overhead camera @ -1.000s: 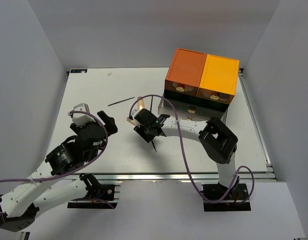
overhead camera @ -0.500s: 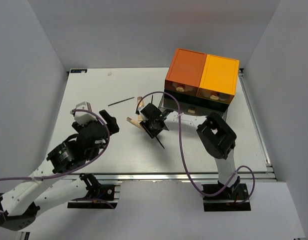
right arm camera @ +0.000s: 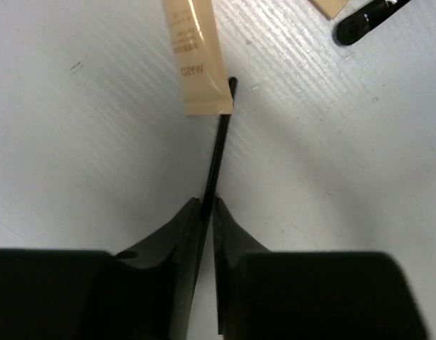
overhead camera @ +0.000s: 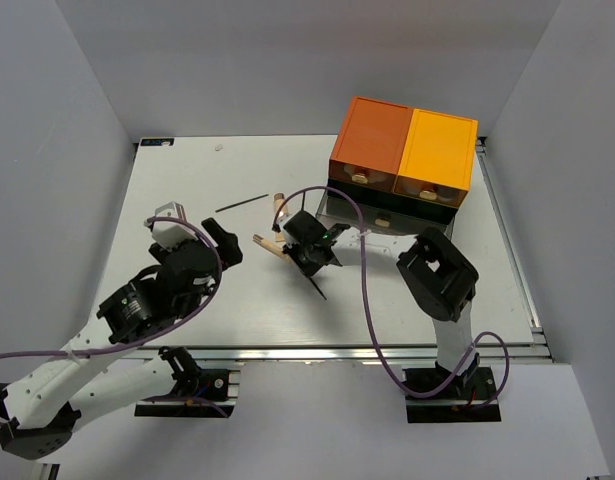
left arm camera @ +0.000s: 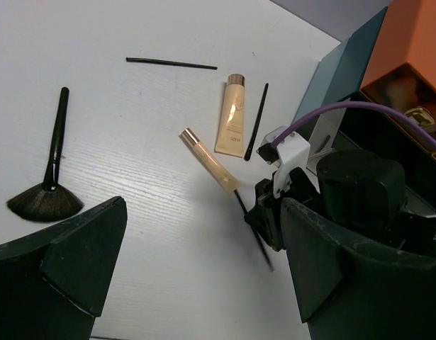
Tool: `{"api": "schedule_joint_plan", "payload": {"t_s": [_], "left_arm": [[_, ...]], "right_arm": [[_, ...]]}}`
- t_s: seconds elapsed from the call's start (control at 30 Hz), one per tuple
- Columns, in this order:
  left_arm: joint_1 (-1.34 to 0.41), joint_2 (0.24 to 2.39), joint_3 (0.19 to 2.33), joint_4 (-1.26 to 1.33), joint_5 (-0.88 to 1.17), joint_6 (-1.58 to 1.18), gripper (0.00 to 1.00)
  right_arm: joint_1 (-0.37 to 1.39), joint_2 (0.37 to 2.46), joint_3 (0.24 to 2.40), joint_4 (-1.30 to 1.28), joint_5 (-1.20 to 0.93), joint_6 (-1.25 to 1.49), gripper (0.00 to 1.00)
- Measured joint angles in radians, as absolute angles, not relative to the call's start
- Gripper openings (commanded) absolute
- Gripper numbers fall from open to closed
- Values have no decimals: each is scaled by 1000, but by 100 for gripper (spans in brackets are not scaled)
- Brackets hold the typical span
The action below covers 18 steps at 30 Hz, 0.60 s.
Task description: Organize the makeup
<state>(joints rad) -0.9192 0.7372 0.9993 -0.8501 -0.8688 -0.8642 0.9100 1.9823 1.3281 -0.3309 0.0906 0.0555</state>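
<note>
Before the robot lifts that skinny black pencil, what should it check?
1. The thin black pencil is pinched by the right gripper: ok.
2. The tan stick is clear of the pencil: not ok, its end lies against the pencil's tip.
3. The left gripper is out of the way: ok, open and off to the side.
4. The drawer box has an open drawer: ok, the bottom one is pulled out.

Bright, even overhead light washes the white desk [overhead camera: 187, 180]; shadows are soft and faint. In the right wrist view the near jaws are dark and blurred, while the pencil [right arm camera: 217, 149] is sharp.
</note>
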Motion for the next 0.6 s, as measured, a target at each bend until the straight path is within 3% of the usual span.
{"api": "schedule_joint_plan", "payload": {"t_s": [0.07,0.6], "left_arm": [[-919,747,1000,-850,-857,-875,98],[-919,770,1000,-830,-824,-902,98]], "right_arm": [[910,1963,1296,-307,91,44,0],[887,1882,1232,-341,78,1,0]]}}
